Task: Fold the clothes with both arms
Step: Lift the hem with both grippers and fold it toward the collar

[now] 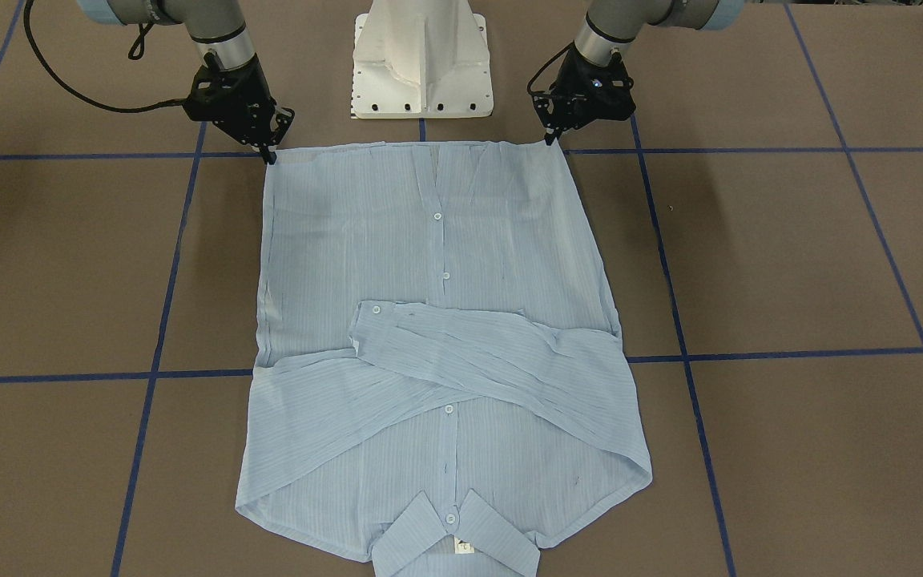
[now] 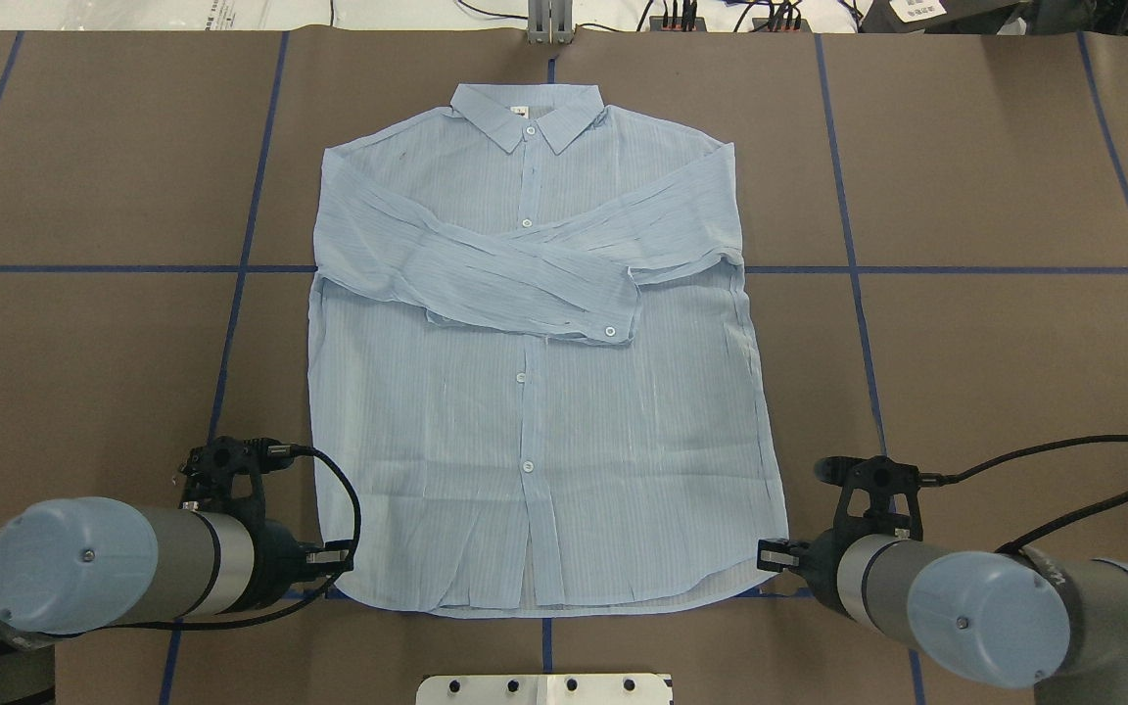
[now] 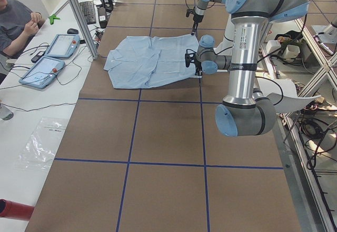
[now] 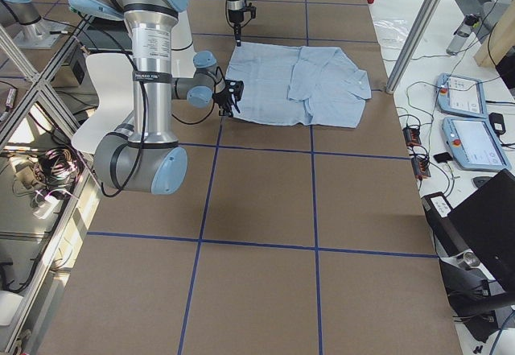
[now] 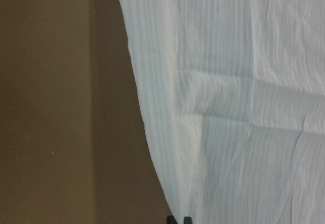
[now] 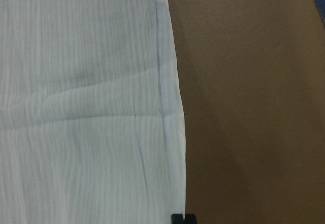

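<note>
The shirt [image 2: 535, 411] is laid flat in the middle of the counter [image 2: 995, 343], buttons up. Its collar [image 2: 528, 116] is by the far edge, away from the robot. Its sleeves [image 2: 525, 274] are crossed over the chest. The bottom corners, near the robot's edge, are pinched by the left end effector [image 1: 550, 140] and the right end effector [image 1: 271, 155], tips squeezed together on the cloth.

The shirt [image 2: 525, 411] lies flat on the worktop [image 2: 995, 343], collar [image 2: 528, 116] far from the robot, hem [image 2: 544, 599] nearest the pedestal base [image 2: 544, 688], both sleeves [image 2: 486, 274] crossed over its chest. The left gripper [image 1: 550, 138] touches the hem's left corner, the right gripper [image 1: 270, 154] its right corner.
</note>
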You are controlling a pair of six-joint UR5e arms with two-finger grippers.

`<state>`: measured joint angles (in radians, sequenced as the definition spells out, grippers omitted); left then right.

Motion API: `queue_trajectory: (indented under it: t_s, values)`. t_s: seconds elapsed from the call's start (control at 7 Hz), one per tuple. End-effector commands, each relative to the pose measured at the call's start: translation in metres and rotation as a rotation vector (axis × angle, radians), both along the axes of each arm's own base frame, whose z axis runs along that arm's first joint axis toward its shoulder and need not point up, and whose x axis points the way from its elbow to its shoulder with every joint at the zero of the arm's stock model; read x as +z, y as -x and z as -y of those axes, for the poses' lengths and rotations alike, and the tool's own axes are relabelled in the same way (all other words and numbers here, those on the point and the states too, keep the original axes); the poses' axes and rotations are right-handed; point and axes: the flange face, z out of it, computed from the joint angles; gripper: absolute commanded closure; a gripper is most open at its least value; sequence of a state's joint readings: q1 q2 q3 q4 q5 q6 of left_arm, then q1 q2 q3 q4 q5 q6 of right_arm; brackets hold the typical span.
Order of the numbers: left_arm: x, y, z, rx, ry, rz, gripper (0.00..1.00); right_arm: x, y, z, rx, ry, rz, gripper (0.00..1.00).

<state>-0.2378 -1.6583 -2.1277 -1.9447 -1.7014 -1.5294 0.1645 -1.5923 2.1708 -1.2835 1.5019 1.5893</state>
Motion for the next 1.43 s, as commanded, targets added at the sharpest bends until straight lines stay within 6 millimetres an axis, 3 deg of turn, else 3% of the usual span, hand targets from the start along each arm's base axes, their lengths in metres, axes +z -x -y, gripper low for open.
queue_trajectory:
  t_s: [0.0, 0.29, 0.43, 0.57, 0.71, 0.86, 1.14, 1.29]
  values:
    - [-0.034, 0.020, -0.024, 0.110, 0.043, -0.057, 1.00, -0.056, -0.057, -0.011, -0.107, 0.132, 0.006, 1.00]
    - [-0.074, 0.050, -0.052, 0.243, 0.093, -0.107, 1.00, -0.123, -0.121, -0.065, -0.263, 0.188, 0.004, 1.00]
    - [-0.095, 0.067, -0.068, 0.312, 0.101, -0.163, 1.00, -0.145, -0.152, -0.079, -0.322, 0.216, 0.034, 1.00]
    - [-0.115, 0.087, -0.076, 0.362, 0.109, -0.213, 1.00, -0.156, -0.164, -0.075, -0.335, 0.251, 0.074, 1.00]
    - [-0.120, 0.095, -0.071, 0.349, 0.113, -0.205, 1.00, -0.158, -0.167, -0.063, -0.295, 0.246, 0.084, 1.00]
    - [-0.112, 0.098, -0.047, 0.279, 0.120, -0.171, 1.00, -0.155, -0.169, -0.041, -0.220, 0.238, 0.083, 1.00]
    - [-0.110, 0.137, 0.018, 0.089, 0.099, -0.169, 1.00, -0.161, -0.166, 0.023, -0.038, 0.220, 0.111, 1.00]
    - [-0.113, 0.158, 0.042, 0.008, 0.086, -0.182, 1.00, -0.170, -0.177, 0.049, 0.024, 0.190, 0.136, 1.00]
